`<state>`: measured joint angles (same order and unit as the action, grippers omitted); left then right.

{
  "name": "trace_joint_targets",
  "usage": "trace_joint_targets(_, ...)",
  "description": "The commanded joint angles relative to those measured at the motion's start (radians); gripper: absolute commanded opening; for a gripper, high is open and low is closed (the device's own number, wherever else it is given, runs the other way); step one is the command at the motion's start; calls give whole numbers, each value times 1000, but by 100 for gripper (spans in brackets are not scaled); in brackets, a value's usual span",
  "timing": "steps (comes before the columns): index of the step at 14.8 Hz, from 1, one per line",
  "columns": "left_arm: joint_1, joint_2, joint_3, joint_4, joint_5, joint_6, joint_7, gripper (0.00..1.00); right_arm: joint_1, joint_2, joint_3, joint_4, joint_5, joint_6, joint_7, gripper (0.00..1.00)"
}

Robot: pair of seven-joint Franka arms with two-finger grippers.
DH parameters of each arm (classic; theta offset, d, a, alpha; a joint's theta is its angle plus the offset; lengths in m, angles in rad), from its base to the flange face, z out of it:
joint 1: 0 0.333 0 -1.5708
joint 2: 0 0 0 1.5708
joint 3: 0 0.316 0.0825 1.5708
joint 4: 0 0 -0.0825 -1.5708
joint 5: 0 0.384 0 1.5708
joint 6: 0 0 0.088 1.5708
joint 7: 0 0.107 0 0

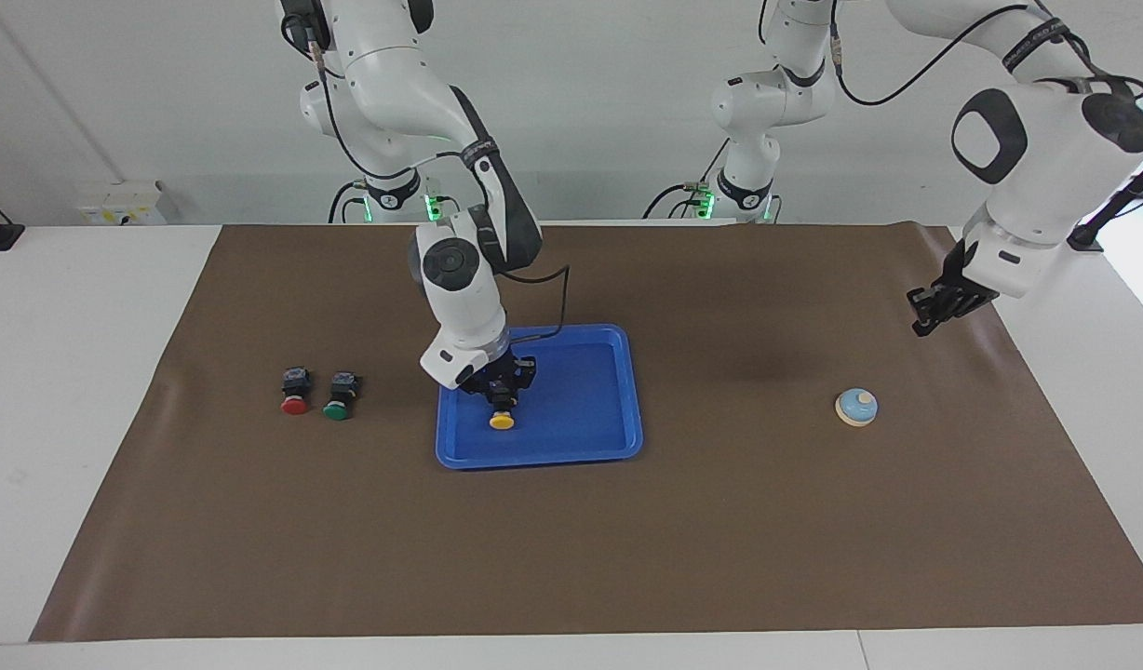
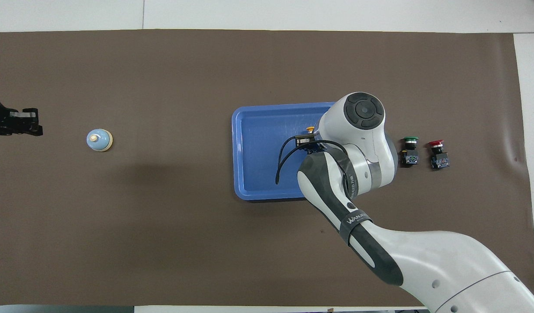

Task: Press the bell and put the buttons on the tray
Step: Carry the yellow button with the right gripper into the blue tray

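Note:
The blue tray [image 1: 581, 409] [image 2: 258, 152] lies mid-table. My right gripper [image 1: 503, 395] [image 2: 309, 140] is low inside it, shut on the black body of the yellow button [image 1: 502, 421] [image 2: 310, 129], cap pointing away from the robots. Whether the button touches the tray floor I cannot tell. The green button [image 1: 337, 408] [image 2: 409, 149] and red button [image 1: 294, 404] [image 2: 436, 151] lie side by side on the mat toward the right arm's end. The light-blue bell [image 1: 856, 407] [image 2: 99, 140] stands alone toward the left arm's end. My left gripper [image 1: 920, 323] [image 2: 32, 125] hangs shut and empty, raised well clear of the bell.
A brown mat [image 1: 571, 558] covers the table, with white tabletop [image 1: 69, 372] around it. The right arm's forearm [image 2: 358, 226] hides the tray's corner nearest its base in the overhead view.

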<state>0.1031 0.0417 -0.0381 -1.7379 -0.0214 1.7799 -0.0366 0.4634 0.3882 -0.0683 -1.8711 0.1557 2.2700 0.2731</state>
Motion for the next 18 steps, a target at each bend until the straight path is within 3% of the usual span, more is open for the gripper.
trace_joint_targets(1, 4, -61, -3, -20, -5, -63, 3, 55, -17, -6, 1, -2, -2, -32, 0, 0)
trace_joint_targets(2, 0, -78, -3, -22, -5, -74, 3, 92, -19, -8, -1, -3, -4, -56, 0, 0)
trace_joint_targets(3, 0, -95, -3, -20, -3, -91, 4, 100, -17, -11, -4, -2, -18, -85, 1, 0)
trace_joint_targets(7, 4, -160, -5, -19, -3, -167, 11, 100, -16, -18, -4, -2, -82, -185, 11, 0)
trace_joint_targets(9, -2, -163, -6, -19, -3, -195, 11, 100, -12, -22, -1, -16, -82, -164, 40, 0)
trace_joint_targets(10, -3, -164, -8, -20, -3, -194, 11, 100, -12, -22, 1, -17, -82, -146, 40, 22)
trace_joint_targets(12, -3, -164, -8, -17, -3, -195, 11, 100, -17, -22, 1, -19, -82, -133, 35, 94)
trace_joint_targets(13, -3, -166, -9, -17, -2, -197, 11, 100, -16, -22, 1, -5, -82, -148, 35, 100)
trace_joint_targets(18, -2, -195, -6, -19, -3, -197, 12, 100, -86, -64, -5, 59, -82, -244, -1, 100)
